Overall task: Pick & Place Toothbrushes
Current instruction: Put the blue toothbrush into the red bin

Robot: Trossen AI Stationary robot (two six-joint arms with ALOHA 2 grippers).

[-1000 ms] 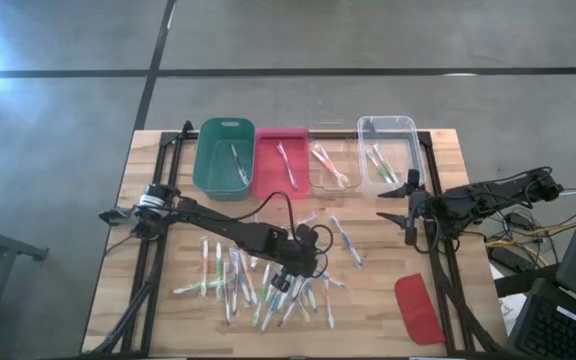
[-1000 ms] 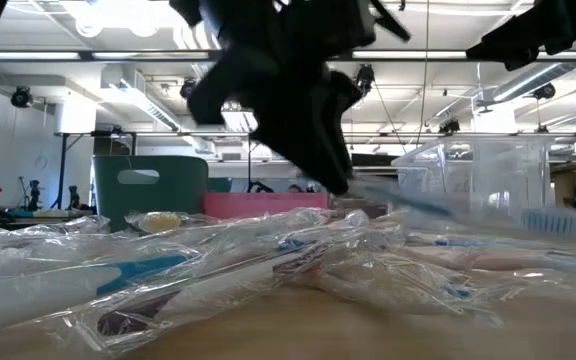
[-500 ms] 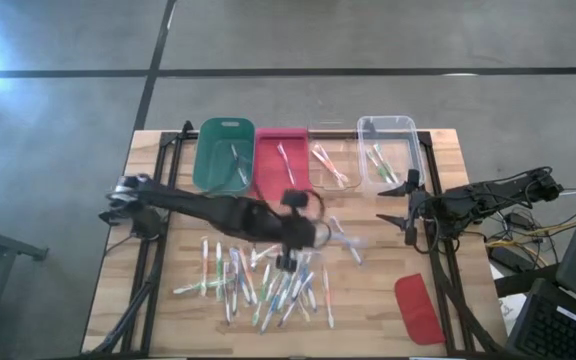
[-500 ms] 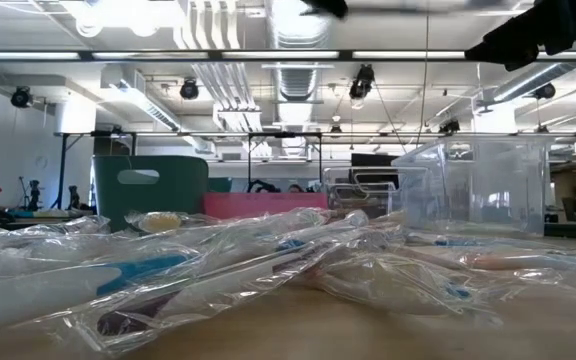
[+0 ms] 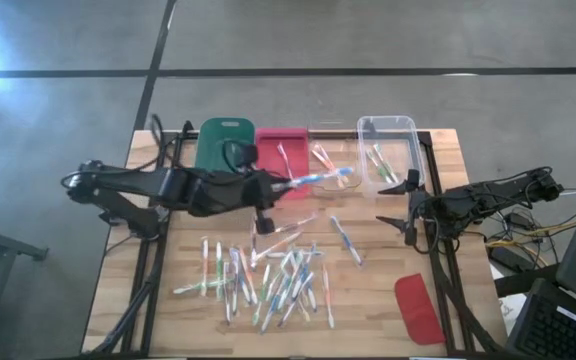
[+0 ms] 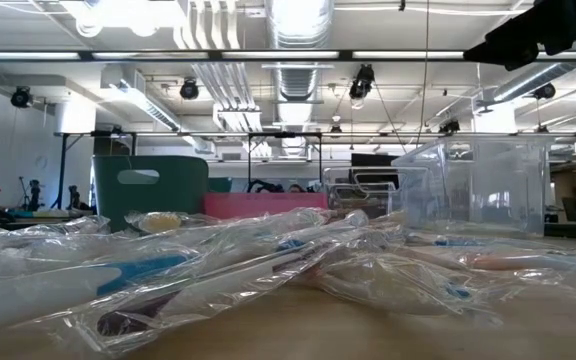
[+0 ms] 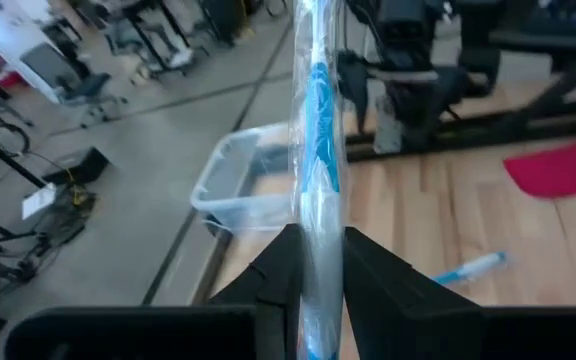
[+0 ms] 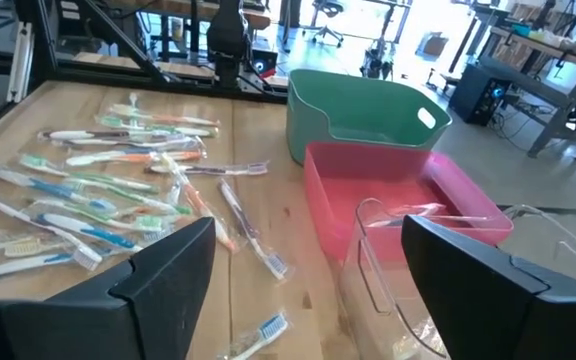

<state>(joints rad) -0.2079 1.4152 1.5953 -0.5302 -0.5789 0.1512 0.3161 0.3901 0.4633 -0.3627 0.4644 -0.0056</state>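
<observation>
My left gripper (image 5: 272, 189) is in the air over the near rim of the red bin (image 5: 280, 160), shut on a blue toothbrush (image 5: 320, 178) in a clear wrapper. In the left wrist view the brush (image 7: 316, 130) runs forward past the gripper (image 7: 320, 262). Many other wrapped toothbrushes (image 5: 263, 272) lie flat in a loose pile on the table; the low view shows that pile (image 6: 268, 262) up close. My right gripper (image 5: 401, 205) waits open by the table's right edge, and is seen wide open in its own wrist view (image 8: 308, 290). My left gripper pinches the wrapped blue toothbrush near one end (image 7: 315, 245) between its two fingers (image 7: 280, 262). The fingers come in roughly level from the table's left and lie along the brush. The brush is lifted clear, about level, with its free end (image 5: 348, 172) pointing at the clear bins.
Along the far edge stand a green bin (image 5: 223, 155), the red bin, a small clear bin (image 5: 330, 166) and a larger clear bin (image 5: 386, 150), each with one or more brushes inside. A flat red lid (image 5: 418, 308) lies at the near right. Black frame rails run along both sides.
My left gripper has risen out of the pile with the blue toothbrush and moved toward the far edge and a little left, leaving the low view. The brush is lifted clear and now hangs over the bins. The right arm has kept still.
</observation>
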